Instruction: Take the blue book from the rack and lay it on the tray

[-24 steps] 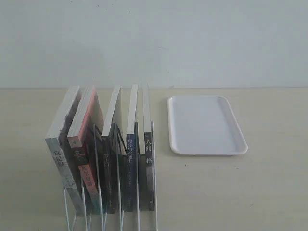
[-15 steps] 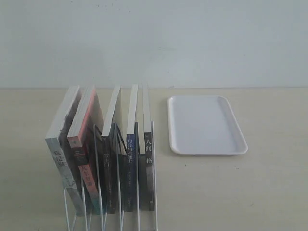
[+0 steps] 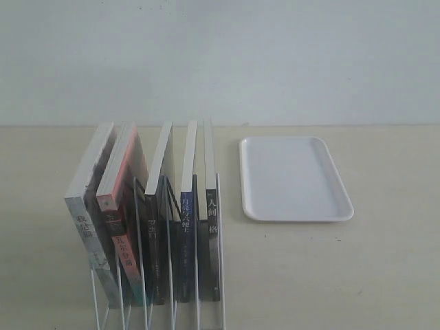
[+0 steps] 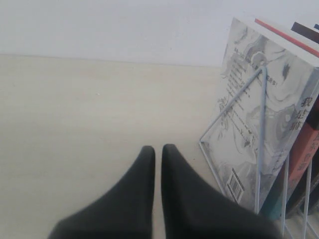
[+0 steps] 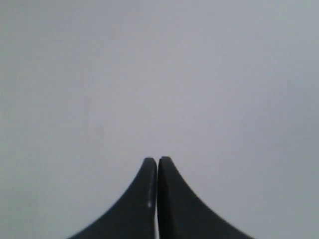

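1. Both are closed on nothing: our left hand (image 4: pixel 157 150), near the rack (image 4: pixel 260 139), and our right hand (image 5: pixel 157 161).
2. We see the blue book (image 3: pixel 186 237) standing in the rack, fourth from the left.
3. Just right of it, the tray (image 3: pixel 294 179) lies on the counter (image 3: pixel 344 275).

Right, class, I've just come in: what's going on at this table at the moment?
Nothing is being handled yet. The blue book stands upright in the rack, and the tray beside it holds nothing. The left tool is shut, next to the grey marbled book at the rack's end, touching nothing. The right tool is shut too, with only a blank pale surface in its view.
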Robot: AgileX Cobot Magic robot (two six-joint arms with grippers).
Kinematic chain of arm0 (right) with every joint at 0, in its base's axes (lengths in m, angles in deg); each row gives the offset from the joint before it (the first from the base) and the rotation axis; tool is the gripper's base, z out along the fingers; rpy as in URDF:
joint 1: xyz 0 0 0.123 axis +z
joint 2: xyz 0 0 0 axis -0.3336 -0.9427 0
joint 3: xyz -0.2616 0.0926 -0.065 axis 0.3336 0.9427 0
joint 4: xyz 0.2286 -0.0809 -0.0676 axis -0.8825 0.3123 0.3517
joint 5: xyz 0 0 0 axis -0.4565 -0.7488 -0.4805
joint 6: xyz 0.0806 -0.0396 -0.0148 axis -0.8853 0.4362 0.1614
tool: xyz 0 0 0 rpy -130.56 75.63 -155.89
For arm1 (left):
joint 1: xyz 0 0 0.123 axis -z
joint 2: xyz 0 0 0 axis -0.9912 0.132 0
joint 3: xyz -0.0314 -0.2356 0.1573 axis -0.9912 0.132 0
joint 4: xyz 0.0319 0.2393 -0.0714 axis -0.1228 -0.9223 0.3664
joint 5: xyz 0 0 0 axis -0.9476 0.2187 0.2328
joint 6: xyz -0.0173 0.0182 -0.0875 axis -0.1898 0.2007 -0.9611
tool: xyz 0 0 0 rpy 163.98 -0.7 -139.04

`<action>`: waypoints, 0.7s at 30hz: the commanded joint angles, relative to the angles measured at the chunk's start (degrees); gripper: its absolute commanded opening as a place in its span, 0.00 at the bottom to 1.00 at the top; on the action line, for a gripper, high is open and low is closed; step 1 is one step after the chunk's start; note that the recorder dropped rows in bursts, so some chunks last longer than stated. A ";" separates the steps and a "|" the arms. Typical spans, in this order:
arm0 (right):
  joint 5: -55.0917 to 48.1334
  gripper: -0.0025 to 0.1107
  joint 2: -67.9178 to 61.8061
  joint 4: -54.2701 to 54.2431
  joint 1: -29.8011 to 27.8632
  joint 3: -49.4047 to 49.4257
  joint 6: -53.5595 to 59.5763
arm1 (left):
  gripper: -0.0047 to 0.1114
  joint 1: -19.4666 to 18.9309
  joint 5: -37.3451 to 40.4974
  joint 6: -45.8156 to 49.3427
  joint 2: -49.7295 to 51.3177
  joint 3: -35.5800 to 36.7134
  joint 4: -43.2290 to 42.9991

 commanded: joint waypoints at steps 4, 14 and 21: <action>-45.53 0.02 -20.16 4.97 -0.04 -19.74 1.86 | 0.08 -0.06 -0.05 0.23 -0.22 0.22 -0.18; -61.83 0.02 -30.95 -10.33 0.31 -21.74 17.93 | 0.08 -0.06 -0.05 0.23 -0.22 0.22 -0.18; -67.83 0.02 -36.04 -21.50 8.80 -17.77 25.84 | 0.08 -0.06 -0.05 0.23 -0.22 0.22 -0.18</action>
